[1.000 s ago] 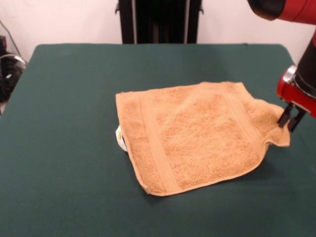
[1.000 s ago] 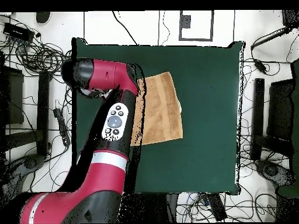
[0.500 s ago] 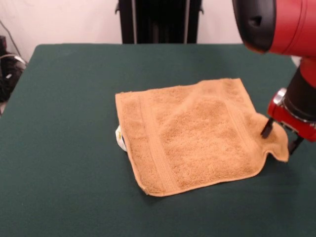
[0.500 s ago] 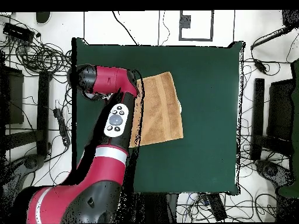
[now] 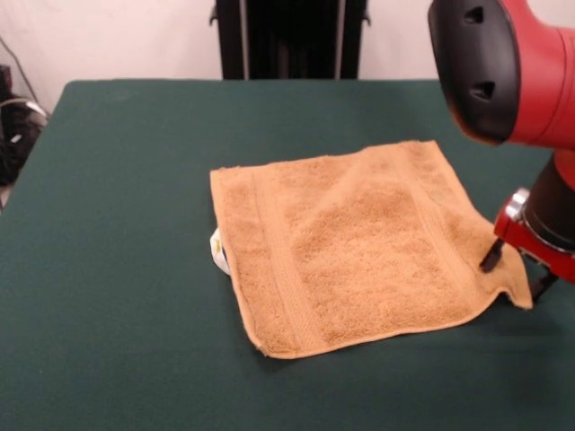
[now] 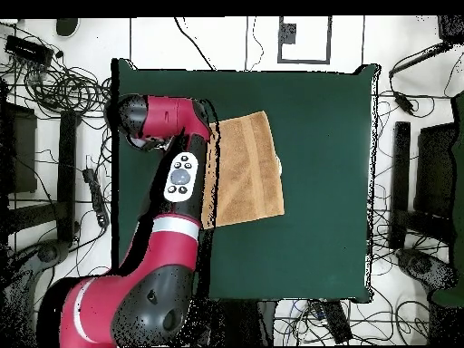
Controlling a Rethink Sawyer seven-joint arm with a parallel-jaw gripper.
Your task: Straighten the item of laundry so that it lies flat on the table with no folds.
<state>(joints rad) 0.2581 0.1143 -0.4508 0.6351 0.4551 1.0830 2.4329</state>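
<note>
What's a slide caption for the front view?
Sawyer's open gripper straddles the raised corner of the tan towel, which lies mostly flat on the green table.

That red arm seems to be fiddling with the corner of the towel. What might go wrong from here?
Two things, I'd guess. The gripper stands open astride the towel corner nearest it, which curls up off the table; if the arm lifts away, that curl may remain or get dragged into a new crease. Also, a soft ridge runs across the towel's middle, and the white label sticks out from beneath the opposite edge, so pulling one corner alone may shift the whole cloth rather than flatten it.
</note>
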